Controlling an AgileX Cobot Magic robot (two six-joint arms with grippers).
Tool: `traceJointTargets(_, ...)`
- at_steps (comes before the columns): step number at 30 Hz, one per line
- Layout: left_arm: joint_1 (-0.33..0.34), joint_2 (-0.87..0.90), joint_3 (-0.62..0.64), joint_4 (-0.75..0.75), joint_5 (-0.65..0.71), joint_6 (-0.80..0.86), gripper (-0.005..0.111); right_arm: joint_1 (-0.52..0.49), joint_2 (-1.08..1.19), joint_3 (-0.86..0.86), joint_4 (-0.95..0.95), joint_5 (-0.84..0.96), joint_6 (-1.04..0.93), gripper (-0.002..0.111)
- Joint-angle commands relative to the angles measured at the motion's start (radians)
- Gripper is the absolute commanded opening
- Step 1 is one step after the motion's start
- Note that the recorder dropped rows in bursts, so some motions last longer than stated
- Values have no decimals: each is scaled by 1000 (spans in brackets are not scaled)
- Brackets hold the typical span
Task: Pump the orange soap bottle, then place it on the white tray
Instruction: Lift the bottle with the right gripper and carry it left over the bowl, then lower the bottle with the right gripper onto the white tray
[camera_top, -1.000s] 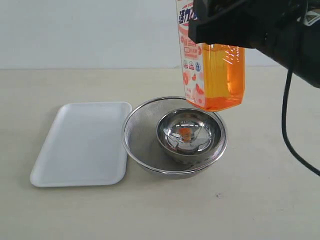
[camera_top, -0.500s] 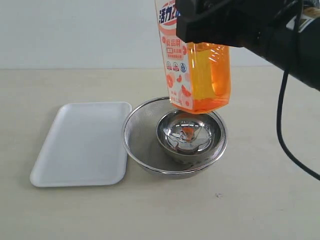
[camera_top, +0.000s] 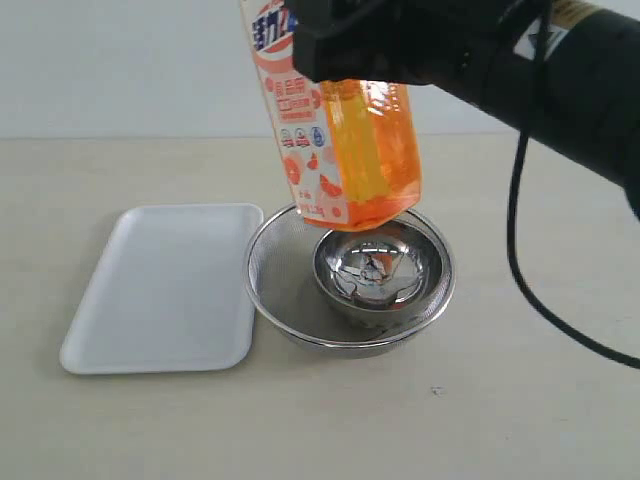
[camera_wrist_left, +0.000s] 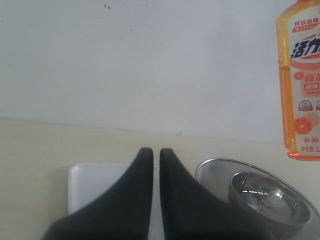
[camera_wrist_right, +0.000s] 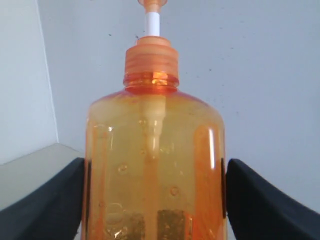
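orange soap bottle (camera_top: 342, 145) aloft, pump up, top leaning left

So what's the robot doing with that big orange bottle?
The right gripper is holding the orange soap bottle up in the air, tilted, over a metal strainer with a small steel bowl inside. The white tray lies next to the strainer with nothing on it, so the bottle is not there yet. The left gripper is shut and holds nothing.
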Motion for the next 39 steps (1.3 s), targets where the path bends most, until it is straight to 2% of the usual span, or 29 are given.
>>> traceJointTargets(1,0,-3,3,-7,14,-7,5,59,54,-95,-21,-135,-25,0)
traceJointTargets(14,0,-3,3,-7,10,-7,5,141,295,-295,-21,-155,-18,0)
traceJointTargets(26,0,-3,3,-7,14,-7,5,166,510,-454,-29,-212,12,0)
traceJointTargets(33,0,-3,3,-7,14,-7,5,166,627,-497,-51,-288,40,0)
traceJointTargets(39,0,-3,3,-7,12,-7,5,166,725,-501,-71,-421,45,0)
